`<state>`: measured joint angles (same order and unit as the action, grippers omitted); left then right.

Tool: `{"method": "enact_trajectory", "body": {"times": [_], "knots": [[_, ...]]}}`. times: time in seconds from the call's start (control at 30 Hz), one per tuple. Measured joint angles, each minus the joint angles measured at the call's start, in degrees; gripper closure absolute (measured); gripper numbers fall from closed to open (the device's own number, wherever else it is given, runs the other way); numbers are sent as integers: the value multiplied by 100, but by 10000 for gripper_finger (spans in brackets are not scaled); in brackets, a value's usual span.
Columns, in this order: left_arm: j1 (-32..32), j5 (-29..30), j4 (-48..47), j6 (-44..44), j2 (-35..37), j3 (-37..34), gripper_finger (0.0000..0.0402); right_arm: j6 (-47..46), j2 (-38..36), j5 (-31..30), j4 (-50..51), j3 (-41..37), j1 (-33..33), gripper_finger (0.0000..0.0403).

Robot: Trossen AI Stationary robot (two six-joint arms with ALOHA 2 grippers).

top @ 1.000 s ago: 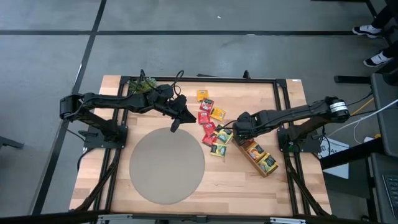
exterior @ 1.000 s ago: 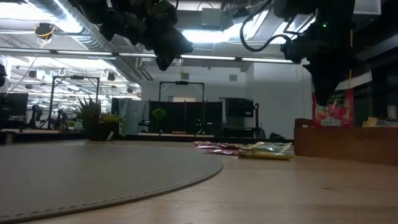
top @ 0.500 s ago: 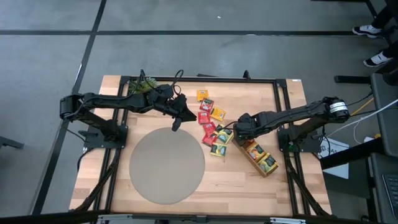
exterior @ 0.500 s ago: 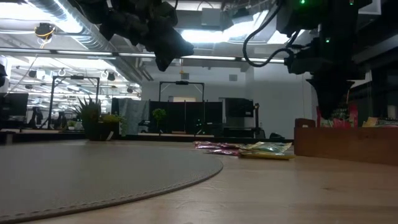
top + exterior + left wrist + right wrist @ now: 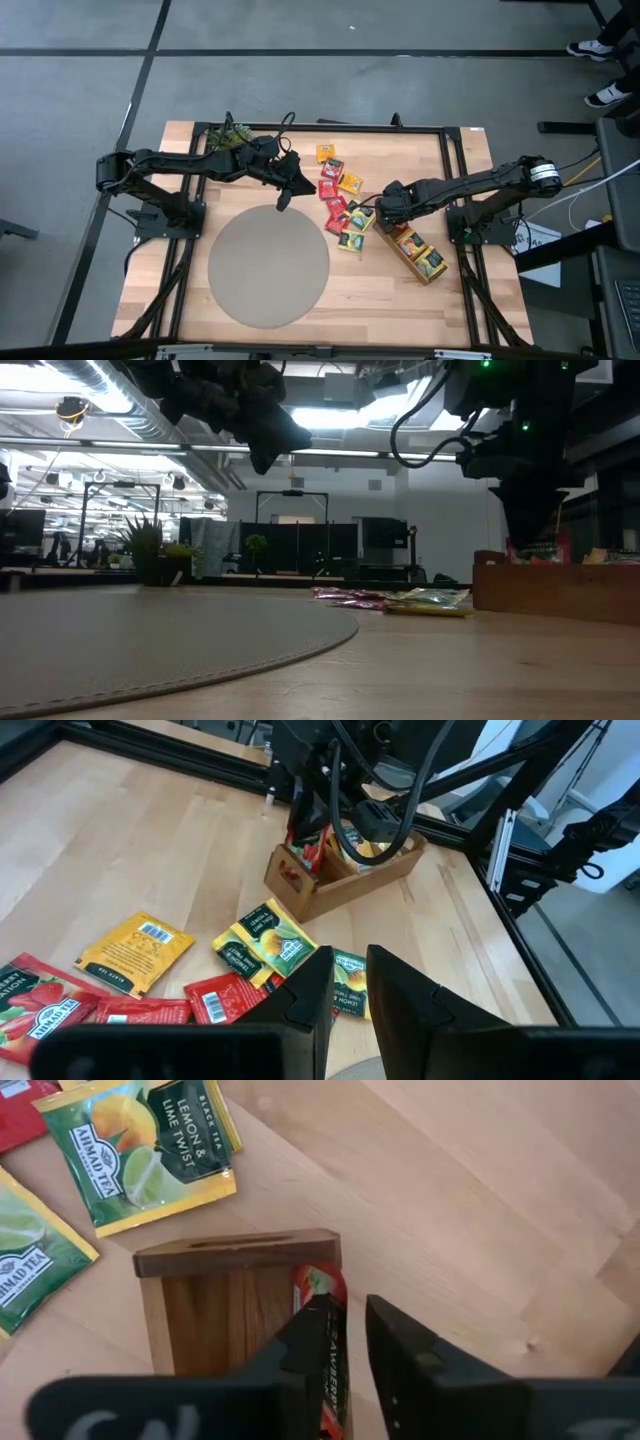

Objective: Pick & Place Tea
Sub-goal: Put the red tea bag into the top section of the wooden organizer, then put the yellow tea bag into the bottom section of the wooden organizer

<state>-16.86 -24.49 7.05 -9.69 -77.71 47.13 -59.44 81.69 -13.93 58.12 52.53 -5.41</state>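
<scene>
My right gripper [image 5: 386,220] is over the end compartment of the brown wooden tray [image 5: 416,254] nearest the table's middle, letting go of a red tea sachet [image 5: 320,1280] that stands inside it. More sachets fill the tray's other compartments. Several loose sachets, red, yellow and green [image 5: 340,205], lie flat on the wood between the two arms; they also show in the left wrist view [image 5: 130,952] and the right wrist view [image 5: 150,1150]. My left gripper [image 5: 280,203] hangs slightly open in the air over the far edge of the round grey mat [image 5: 268,265], holding nothing. My right gripper is opening its two fingers at the red sachet, coming from above and pointing down. The sachet's lower end [image 5: 322,1278] is down in the tray's end compartment, against one side wall. Only a strip of red [image 5: 550,550] shows above the tray's wall in the low view.
A small green potted plant [image 5: 232,135] stands at the table's far left corner. A black metal frame [image 5: 320,128] runs along the table's edges. The tray [image 5: 560,595] lies slantwise near the right edge. The mat takes up the near middle.
My right gripper has moved down over the tray. The red sachet, which hung clear above the tray's wall a second ago, is now sunk into the end compartment, with only its top showing. The left arm has kept still.
</scene>
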Motion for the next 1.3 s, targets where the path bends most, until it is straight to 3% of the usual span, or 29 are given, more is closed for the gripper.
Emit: {"method": "enact_trajectory", "body": {"times": [0.27, 0.53, 0.7, 0.9, 1.3], "knots": [[0, 0, 0, 0, 0, 0, 340, 411, 0, -9, 168, 90, 0, 294], [0, 0, 0, -19, 0, 0, 341, 749, 0, -13, 640, 1135, 112, 294], [0, 0, 0, -13, -1, 0, 343, 745, 0, -12, 15, 1693, 111, 294], [70, 153, -4, -205, -177, 0, 353, 745, 23, 135, -1185, 1746, 54, 295], [800, 348, 369, -374, -984, -4, 399, 388, 229, 475, -1194, 1731, -480, 295]]}}
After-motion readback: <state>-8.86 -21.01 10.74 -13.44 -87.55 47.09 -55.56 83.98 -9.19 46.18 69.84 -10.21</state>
